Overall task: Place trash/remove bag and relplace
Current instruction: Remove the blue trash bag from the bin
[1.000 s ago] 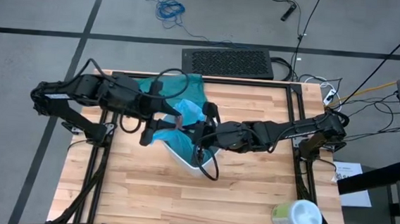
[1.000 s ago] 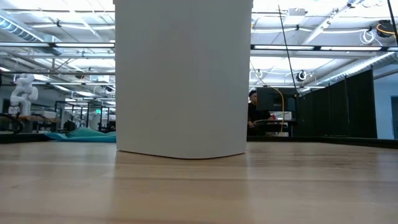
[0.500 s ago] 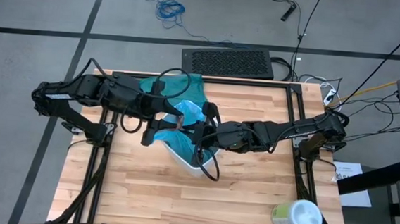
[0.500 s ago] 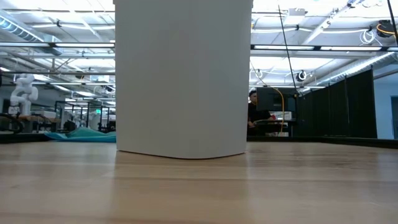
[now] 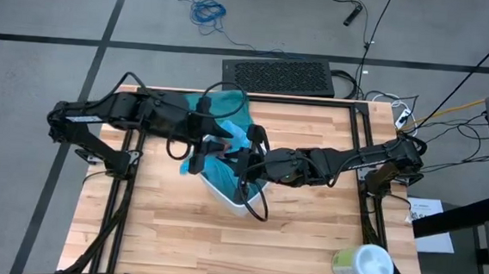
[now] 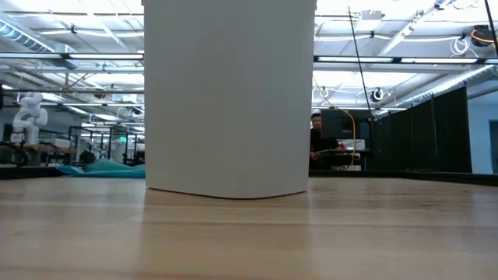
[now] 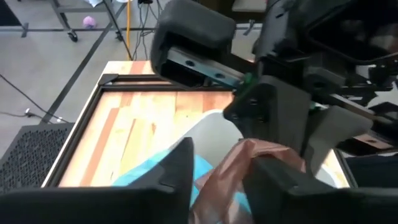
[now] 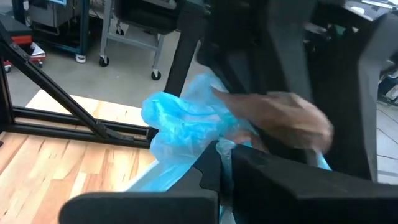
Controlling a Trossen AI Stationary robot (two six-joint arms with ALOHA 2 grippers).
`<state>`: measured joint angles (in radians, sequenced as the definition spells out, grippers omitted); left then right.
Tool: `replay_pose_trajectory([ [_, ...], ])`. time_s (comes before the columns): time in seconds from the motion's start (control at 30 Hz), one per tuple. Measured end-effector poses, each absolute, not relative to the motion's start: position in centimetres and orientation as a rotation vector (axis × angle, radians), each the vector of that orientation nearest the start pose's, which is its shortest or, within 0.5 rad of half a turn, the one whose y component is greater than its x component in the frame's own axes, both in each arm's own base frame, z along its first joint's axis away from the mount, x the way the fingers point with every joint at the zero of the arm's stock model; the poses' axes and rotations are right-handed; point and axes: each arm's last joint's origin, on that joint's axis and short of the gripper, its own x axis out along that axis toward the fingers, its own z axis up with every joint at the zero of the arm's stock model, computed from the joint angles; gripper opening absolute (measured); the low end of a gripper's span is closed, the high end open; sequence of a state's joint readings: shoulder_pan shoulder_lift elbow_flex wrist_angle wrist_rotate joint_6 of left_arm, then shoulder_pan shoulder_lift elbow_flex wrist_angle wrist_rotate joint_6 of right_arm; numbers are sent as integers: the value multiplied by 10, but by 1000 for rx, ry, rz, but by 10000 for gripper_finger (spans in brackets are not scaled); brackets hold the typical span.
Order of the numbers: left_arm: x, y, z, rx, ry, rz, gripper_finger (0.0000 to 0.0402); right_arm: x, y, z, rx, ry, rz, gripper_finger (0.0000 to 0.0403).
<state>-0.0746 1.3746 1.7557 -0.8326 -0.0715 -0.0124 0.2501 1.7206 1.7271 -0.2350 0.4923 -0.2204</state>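
A white bin [image 5: 233,202] stands mid-table and fills the low view [image 6: 229,93]. Its light-blue bag [image 5: 227,136] is bunched up at the bin's mouth. My left gripper [image 5: 212,152] is over the bin's mouth from the left, closing on a crumpled brown paper wad [image 7: 245,163]. My right gripper [image 5: 245,159] faces it from the right, shut on the bag [image 8: 180,118]. No other trash shows. My left gripper has the brown wad [image 7: 231,177] between its two still-open fingers, coming from the table's left and slanting slightly down. The wad is above the bin's mouth. My right gripper pinches a bunched fold of the bag's top [image 8: 219,147], coming about level from the table's right. The plastic stands up above the bin's rim.
A darker teal bag [image 5: 226,106] lies on the table behind the bin, at the far edge. A white-and-green wipes tub [image 5: 362,264] lies at the near right corner. The two grippers are close together over the bin.
My left gripper has moved toward the table's right, farther over the bin's mouth and closer to my right gripper, closing on the brown wad. My right gripper and the bin have kept still.
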Motion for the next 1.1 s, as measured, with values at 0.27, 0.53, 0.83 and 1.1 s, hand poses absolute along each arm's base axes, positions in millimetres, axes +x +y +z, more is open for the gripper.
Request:
replay_pose_trajectory([
  [0.27,252,-16,474,40,421,-1,6,386,85,405,-312,243,-215,0],
  [0.53,239,-15,479,37,450,-11,2,385,84,403,-326,261,-213,0],
  [0.83,238,-17,480,-2,446,-62,47,385,84,403,-342,266,-210,0],
  [1.1,231,-17,478,-7,486,-79,140,385,84,403,-346,267,-210,0],
])
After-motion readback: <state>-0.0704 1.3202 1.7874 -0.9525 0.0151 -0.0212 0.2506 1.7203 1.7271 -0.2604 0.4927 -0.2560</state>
